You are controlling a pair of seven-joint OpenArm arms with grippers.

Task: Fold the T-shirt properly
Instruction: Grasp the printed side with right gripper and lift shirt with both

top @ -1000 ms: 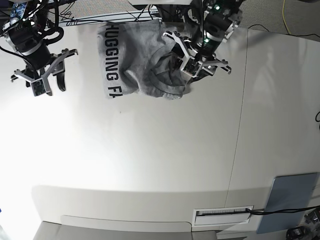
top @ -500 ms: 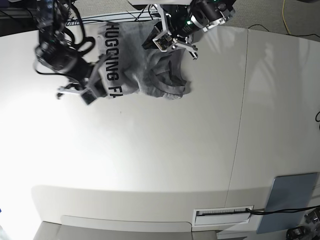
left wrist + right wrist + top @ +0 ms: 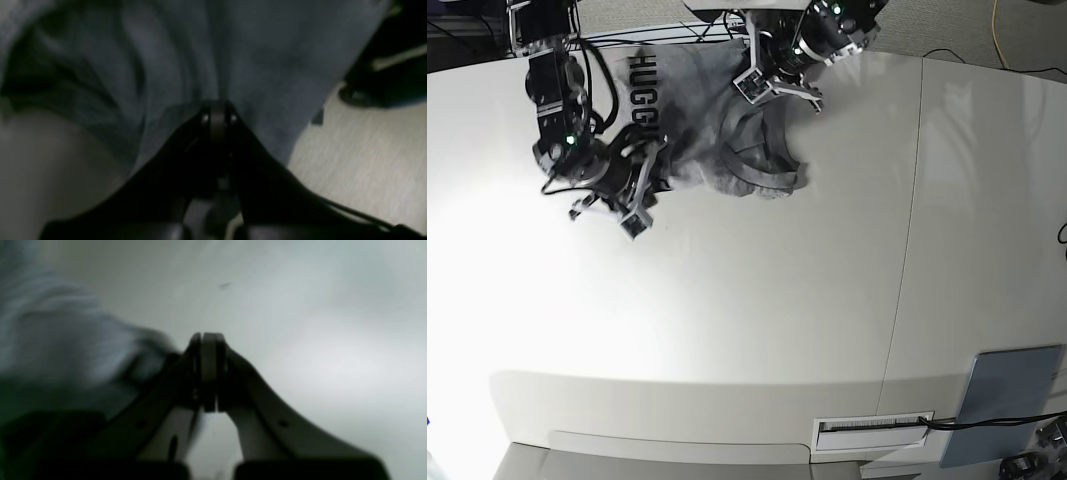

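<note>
Jaws of both arms closed: left gripper (image 3: 217,111) pinches a fold of the T-shirt (image 3: 717,120); right gripper (image 3: 206,340) is empty beside its lower-left edge. T-shirt lies crumpled at the far edge of the white desk (image 3: 757,300), lettering partly visible.

A wide white table (image 3: 757,300) is seen, divided by a seam right of centre. A crumpled grey T-shirt (image 3: 727,140) lies at its far edge. Well away from the T-shirt, a grey-blue panel (image 3: 1005,400) rests at the near right corner.
</note>
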